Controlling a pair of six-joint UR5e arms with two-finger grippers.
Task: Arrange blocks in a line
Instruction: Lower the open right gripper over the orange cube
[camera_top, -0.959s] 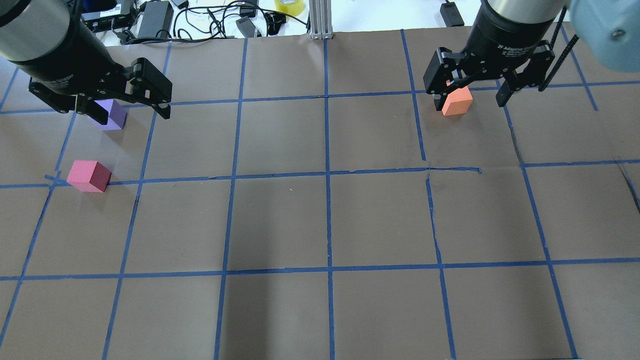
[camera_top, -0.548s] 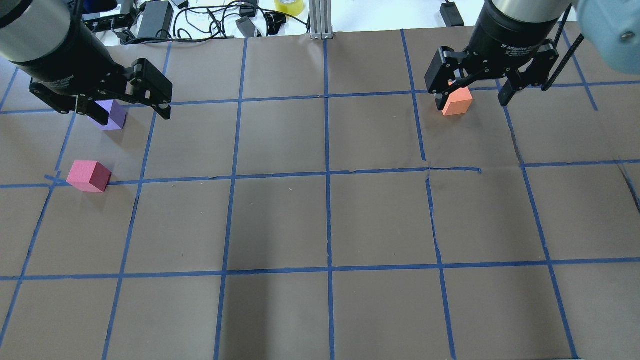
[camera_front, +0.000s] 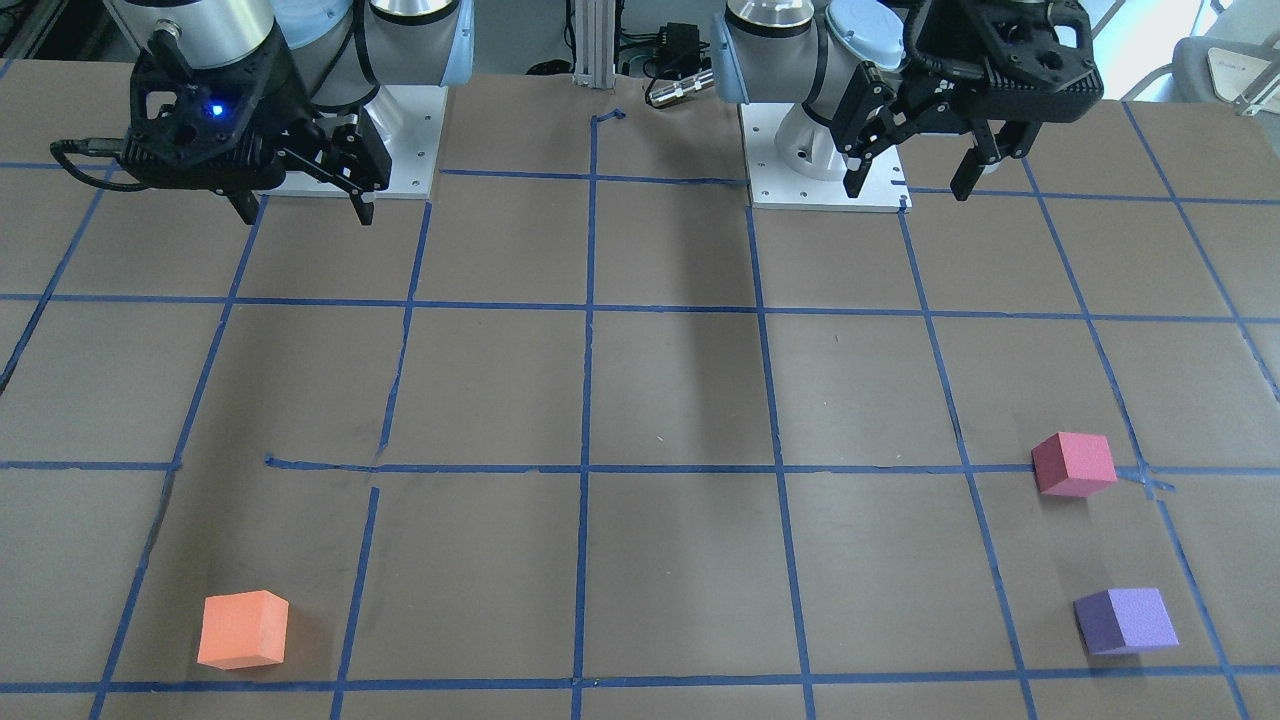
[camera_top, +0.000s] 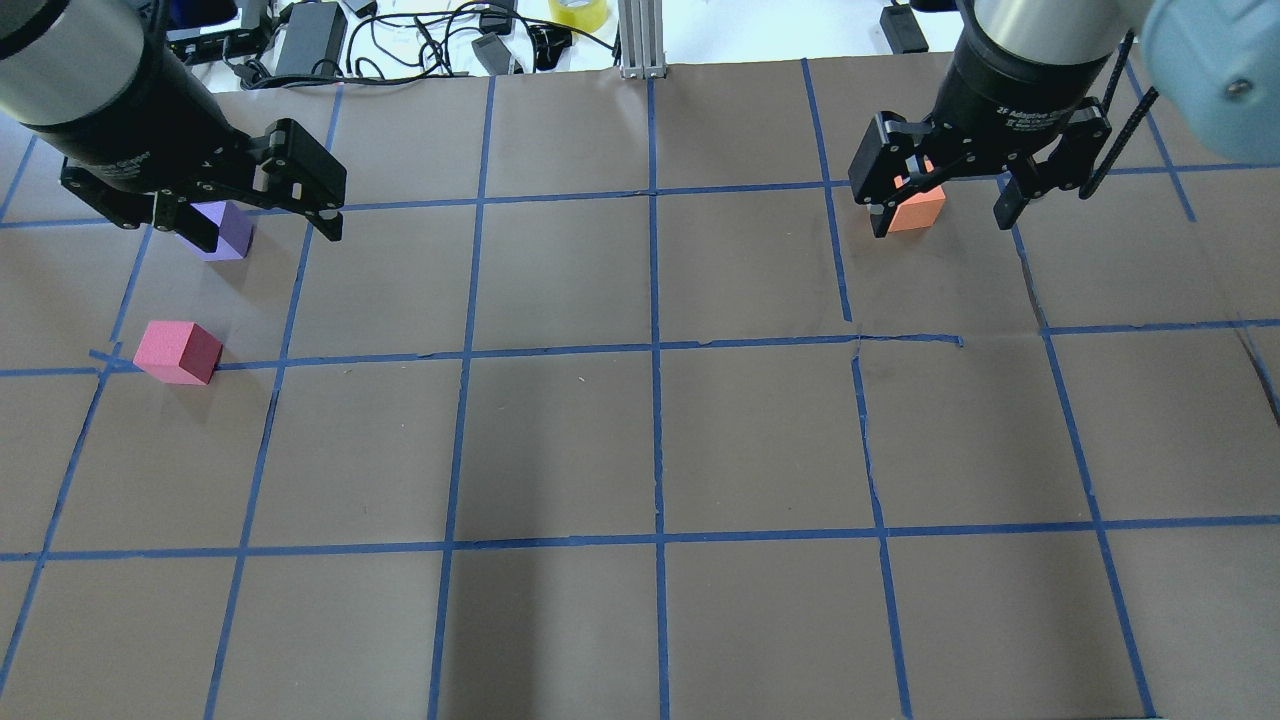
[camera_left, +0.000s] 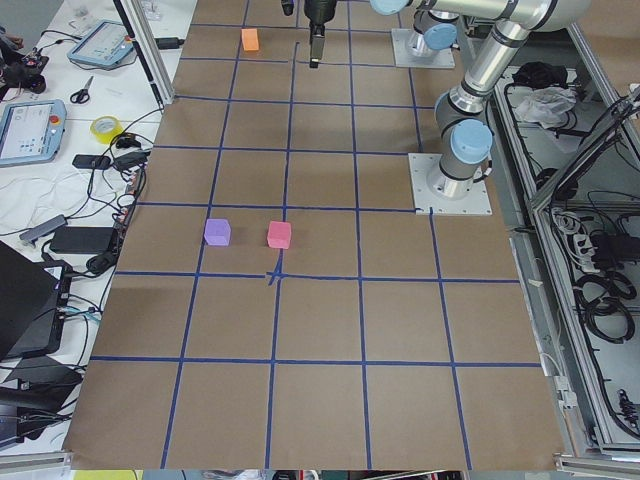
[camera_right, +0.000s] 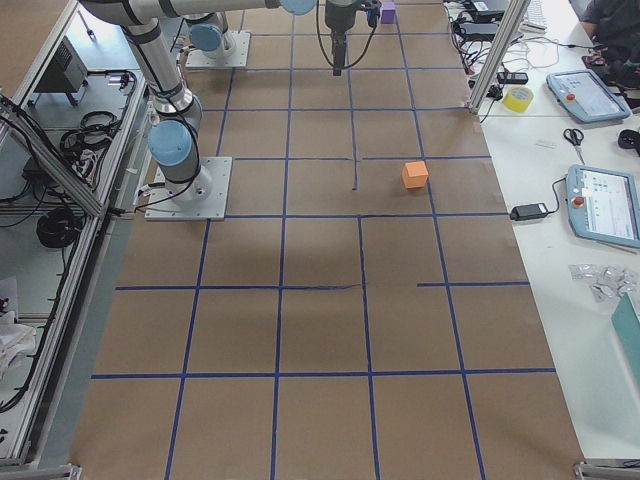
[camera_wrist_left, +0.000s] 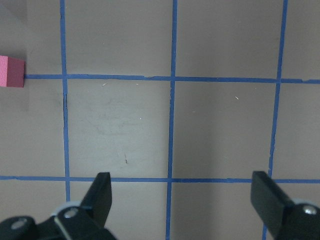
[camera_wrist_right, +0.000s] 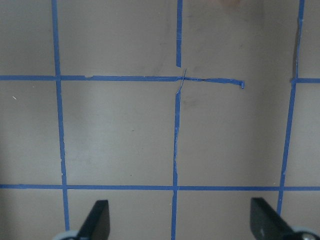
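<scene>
Three foam blocks lie apart on the brown gridded table (camera_top: 640, 440). The orange block (camera_top: 918, 210) (camera_front: 243, 628) is far right. The purple block (camera_top: 230, 235) (camera_front: 1125, 621) is far left. The pinkish-red block (camera_top: 180, 352) (camera_front: 1075, 464) lies just nearer than the purple one, and shows at the left wrist view's left edge (camera_wrist_left: 11, 71). My left gripper (camera_top: 265, 232) (camera_front: 908, 185) (camera_wrist_left: 185, 200) is open and empty, high above the table. My right gripper (camera_top: 942, 220) (camera_front: 305, 212) (camera_wrist_right: 181, 220) is open and empty, also held high. In the overhead view each gripper partly hides a block.
Cables, power adapters and a yellow tape roll (camera_top: 578, 12) lie beyond the table's far edge, beside an aluminium post (camera_top: 640, 40). The arms' white base plates (camera_front: 390, 140) (camera_front: 820, 170) sit at the robot's side. Blue tape lines cross the table.
The right gripper has drifted slightly and now covers more of the orange block in the overhead view. The left gripper and all three blocks have not moved.
</scene>
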